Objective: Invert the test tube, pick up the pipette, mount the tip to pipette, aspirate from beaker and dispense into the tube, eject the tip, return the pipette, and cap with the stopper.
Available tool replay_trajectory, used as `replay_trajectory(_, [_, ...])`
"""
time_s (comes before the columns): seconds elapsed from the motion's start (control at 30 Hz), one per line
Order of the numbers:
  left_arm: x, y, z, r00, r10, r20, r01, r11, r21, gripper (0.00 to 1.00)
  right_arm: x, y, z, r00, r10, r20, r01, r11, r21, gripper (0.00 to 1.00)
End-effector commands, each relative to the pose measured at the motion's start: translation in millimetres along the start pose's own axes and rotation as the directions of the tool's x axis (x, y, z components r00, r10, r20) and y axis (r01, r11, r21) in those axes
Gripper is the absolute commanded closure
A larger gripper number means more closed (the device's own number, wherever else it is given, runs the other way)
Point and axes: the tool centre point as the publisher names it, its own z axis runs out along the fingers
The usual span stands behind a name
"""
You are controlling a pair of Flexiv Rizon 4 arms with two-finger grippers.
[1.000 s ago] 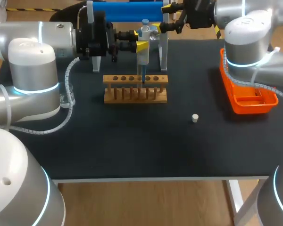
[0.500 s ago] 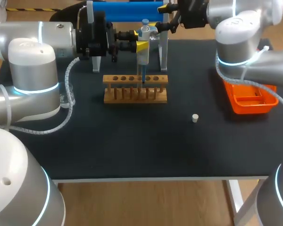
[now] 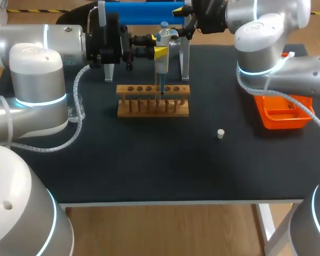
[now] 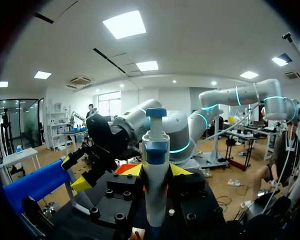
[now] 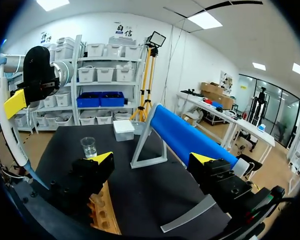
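The pipette point(image 3: 162, 61) stands upright with its long axis vertical. Its blue plunger button is at the top and its thin tip points straight down above the wooden rack point(image 3: 153, 105), near its middle. The left gripper point(image 3: 161, 52) is clamped on the pipette's body. In the left wrist view a yellow fingertip point(image 4: 132, 171) presses on each side of it, and the plunger end rises above the fingers. The rack sits directly under this gripper, with its row of holes running along the gripper's line of reach. I cannot make out a tube in the rack below the tip.

The right gripper point(image 3: 184, 18) hangs just beyond the pipette, on the far side of it from the rack. It is next to the blue bar point(image 3: 144, 12) on its grey stand. Its fingers are spread wide with nothing between them, as the right wrist view shows. In that view the beaker point(image 5: 88, 147) stands ahead of it on the black table point(image 3: 149, 160), and the rack's end lies below its left finger.

The small white stopper point(image 3: 220, 133) lies on the table well apart from both grippers, on the near side of the rack. The orange tray point(image 3: 281, 113) lies under the right arm.
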Motion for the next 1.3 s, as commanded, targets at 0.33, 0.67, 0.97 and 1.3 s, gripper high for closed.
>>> replay_trajectory(0.33, [-0.4,-1.0,0,1.0,-0.001,-0.001,0.001,1.0,-0.003,1.0,0,2,-1,1.0,0.001,0.001,-0.001,1.0,0.007,0.0])
replay_trajectory(0.67, [-0.4,-1.0,0,1.0,-0.001,-0.001,0.001,1.0,-0.003,1.0,0,2,-1,1.0,0.001,0.001,-0.001,1.0,0.007,0.0])
replay_trajectory(0.97, [-5.0,-0.6,-4,1.0,-0.003,0.012,0.003,1.0,-0.024,1.0,0,2,-1,1.0,0.001,0.001,-0.001,1.0,0.007,0.0])
replay_trajectory(1.3, [-34.1,7.6,-51,0.982,-0.02,0.186,0.036,0.996,-0.079,1.0,0,2,-1,1.0,0.001,0.001,-0.001,1.0,0.007,0.0])
